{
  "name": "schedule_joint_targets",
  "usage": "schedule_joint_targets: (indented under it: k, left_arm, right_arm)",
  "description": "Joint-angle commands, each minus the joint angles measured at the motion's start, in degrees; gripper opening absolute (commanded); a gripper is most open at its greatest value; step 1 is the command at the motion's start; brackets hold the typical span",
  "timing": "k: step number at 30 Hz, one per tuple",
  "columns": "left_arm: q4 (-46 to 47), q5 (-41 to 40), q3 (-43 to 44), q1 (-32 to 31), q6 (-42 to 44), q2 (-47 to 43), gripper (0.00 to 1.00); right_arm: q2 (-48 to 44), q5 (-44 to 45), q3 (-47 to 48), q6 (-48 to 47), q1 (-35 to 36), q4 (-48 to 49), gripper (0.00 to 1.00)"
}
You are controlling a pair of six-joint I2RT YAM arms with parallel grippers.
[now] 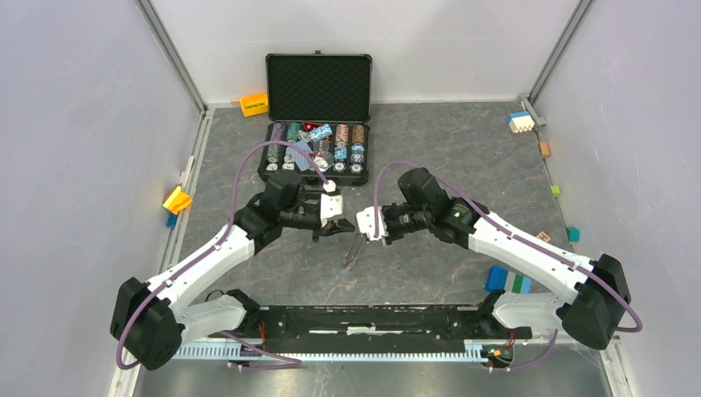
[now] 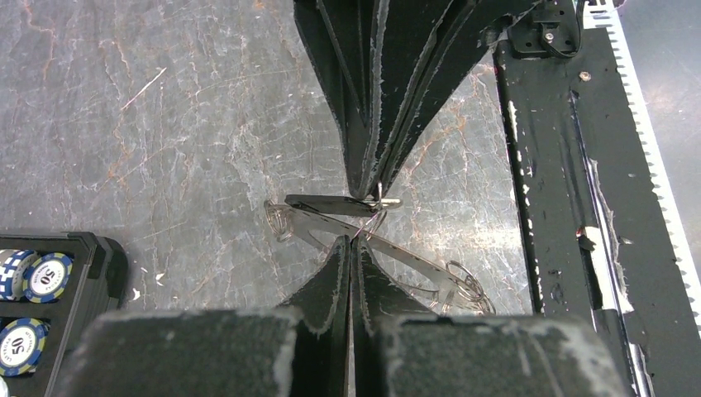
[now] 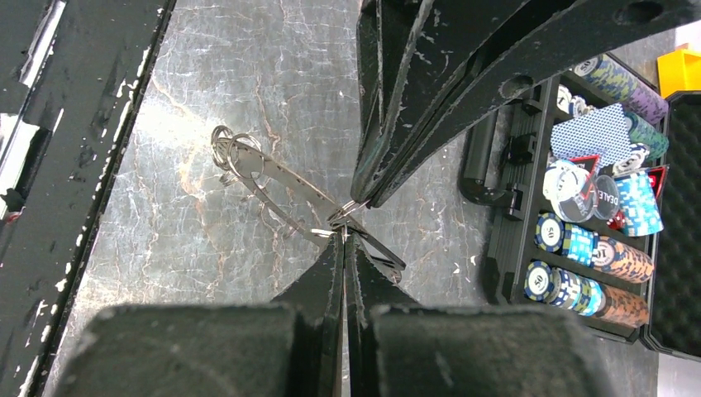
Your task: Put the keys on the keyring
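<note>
**A:** Where are the keys?

**B:** The keys [image 2: 413, 263] are a bunch of long flat silver strips. They are held between the two hands over the middle of the counter [image 1: 463, 157], and in the top view they dangle below the fingertips.

**A:** And the hands?

**B:** The left hand [image 2: 350, 252] is pinched tight on a small wire loop. The right hand [image 3: 342, 248] meets it tip to tip and is clamped on the keys, beside that loop. I cannot tell if it nips the loop itself.

**A:** The ring?

**B:** The ring [image 3: 231, 155] is the small wire loop between the two hands' fingertips.

**A:** Anything else?

**B:** An open black case [image 1: 318, 87] of chips [image 3: 579, 240] sits by the far edge.
</note>
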Motion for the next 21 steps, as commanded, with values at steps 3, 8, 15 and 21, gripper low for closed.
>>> schedule_joint_targets:
  k: [3, 8, 15, 21]
  left_arm:
    - [4.1, 1.9, 1.1, -0.2, -2.0, -0.9, 0.02]
    - [5.2, 1.4, 0.8, -0.2, -2.9, -1.0, 0.02]
    - [6.1, 0.4, 0.5, -0.1, -3.5, -1.1, 0.02]
    - [6.4, -0.8, 0.3, -0.1, -3.6, -1.2, 0.02]
  right_arm:
    - [-0.2, -0.1, -0.2, 1.4, 0.3, 2.6, 0.0]
    - [-0.4, -0.2, -0.6, 1.3, 0.3, 2.7, 0.0]
    - [-0.6, 0.4, -0.9, 0.9, 0.4, 2.8, 0.0]
    - [-1.1, 0.7, -1.3, 0.9, 0.3, 3.0, 0.0]
